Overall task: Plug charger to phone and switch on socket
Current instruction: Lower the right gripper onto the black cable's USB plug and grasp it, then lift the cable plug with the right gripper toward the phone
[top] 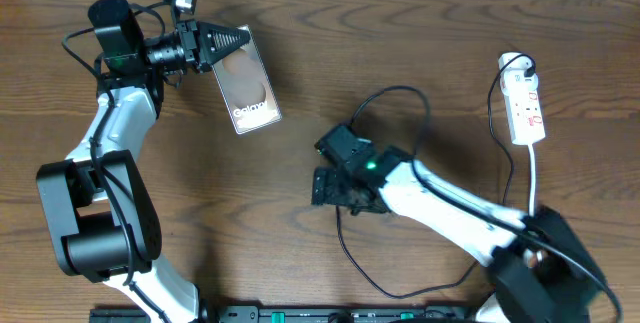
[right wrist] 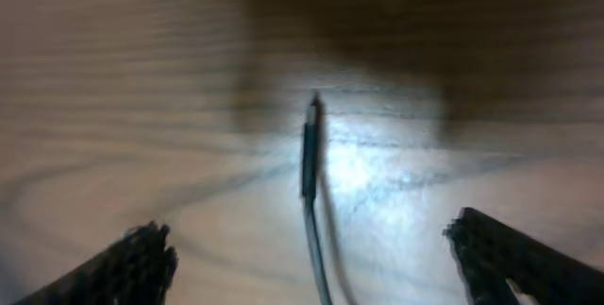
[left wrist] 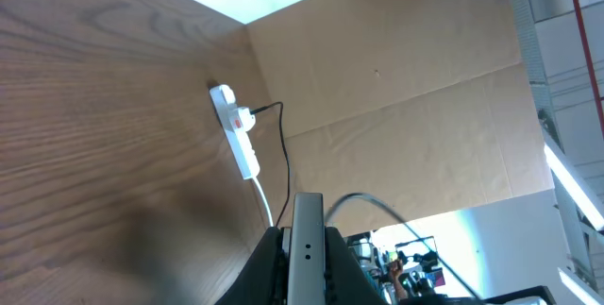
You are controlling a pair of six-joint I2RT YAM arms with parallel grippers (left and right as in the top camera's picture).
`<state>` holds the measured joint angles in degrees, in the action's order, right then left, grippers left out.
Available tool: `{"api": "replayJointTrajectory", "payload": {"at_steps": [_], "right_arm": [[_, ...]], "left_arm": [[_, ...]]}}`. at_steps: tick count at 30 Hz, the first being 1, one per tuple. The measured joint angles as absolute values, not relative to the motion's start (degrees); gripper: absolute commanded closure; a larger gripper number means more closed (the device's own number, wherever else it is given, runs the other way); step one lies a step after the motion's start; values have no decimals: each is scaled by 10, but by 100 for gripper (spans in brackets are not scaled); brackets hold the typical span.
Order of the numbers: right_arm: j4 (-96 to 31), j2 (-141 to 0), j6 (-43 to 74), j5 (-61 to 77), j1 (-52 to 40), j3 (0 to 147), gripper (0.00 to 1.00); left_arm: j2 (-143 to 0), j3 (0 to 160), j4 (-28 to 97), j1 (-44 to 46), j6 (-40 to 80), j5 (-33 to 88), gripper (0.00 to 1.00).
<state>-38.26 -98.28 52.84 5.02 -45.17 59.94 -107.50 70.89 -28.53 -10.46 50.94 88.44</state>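
Evidently the phone (top: pixel 247 81) is clamped by one short edge in the closed left gripper (top: pixel 222 41), presumably to present its port; the tip of the charger (right wrist: pixel 310 149) lies centred between the wide-spread jaws of the right gripper (right wrist: pixel 311 244), ready for pickup. The socket (top: pixel 525 103) lies far beyond both; its switch cannot be made out

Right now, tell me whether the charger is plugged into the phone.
Out. The charger tip lies bare on the table between the right gripper's open fingers; the phone is elsewhere, clamped in the left gripper.
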Motion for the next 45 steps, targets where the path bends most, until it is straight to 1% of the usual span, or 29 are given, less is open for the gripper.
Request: {"api": "replayJointTrajectory", "payload": {"at_steps": [1,4,5,7,8,9,10,12,14,17,20,22,24,25,26,34,36,39,45], "right_arm": [[-380,-994,535,47,-452,599,13],[-373,-1018,551,42,-452,599,27],[-372,-1021,555,41,-452,599,37],[-371,-1021,561,39,-452,599,51],[-370,-1021,565,38,-452,599,56],[-370,-1021,566,36,-452,599,58],[-370,-1021,569,36,-452,599,67],[-370,-1021,572,34,-452,599,75],[-370,-1021,571,34,-452,599,76],[-370,-1028,575,33,-453,599,80],[-369,-1042,576,32,-453,600,79],[-368,-1042,576,32,-453,600,84],[-369,-1042,577,32,-453,600,91],[-369,-1042,578,32,-453,600,97],[-369,-1042,579,32,-453,599,99],[-365,-1043,581,32,-453,599,99],[-330,-1043,556,49,-450,598,99],[-214,-1044,477,154,-426,597,99],[-80,-1046,378,366,-366,598,99]], "left_arm": [[-1075,709,-285,-105,509,884,93],[-1075,709,-285,-105,508,884,93],[-1075,709,-285,-105,507,884,93],[-1075,709,-285,-105,503,884,93],[-1075,709,-285,-105,503,884,93],[-1075,709,-285,-105,501,884,93],[-1075,709,-285,-105,501,884,92],[-1075,709,-285,-105,497,884,93],[-1075,709,-285,-105,496,884,93],[-1075,709,-285,-105,496,884,93],[-1075,709,-285,-105,496,884,93],[-1075,709,-285,-105,495,884,92],[-1075,709,-285,-105,495,884,93],[-1075,709,-285,-105,495,884,93],[-1075,709,-285,-105,495,884,93],[-1075,709,-285,-105,495,884,93],[-1075,709,-285,-105,495,884,93],[-1075,709,-285,-105,498,884,93],[-1075,709,-285,-105,513,884,93]]}}
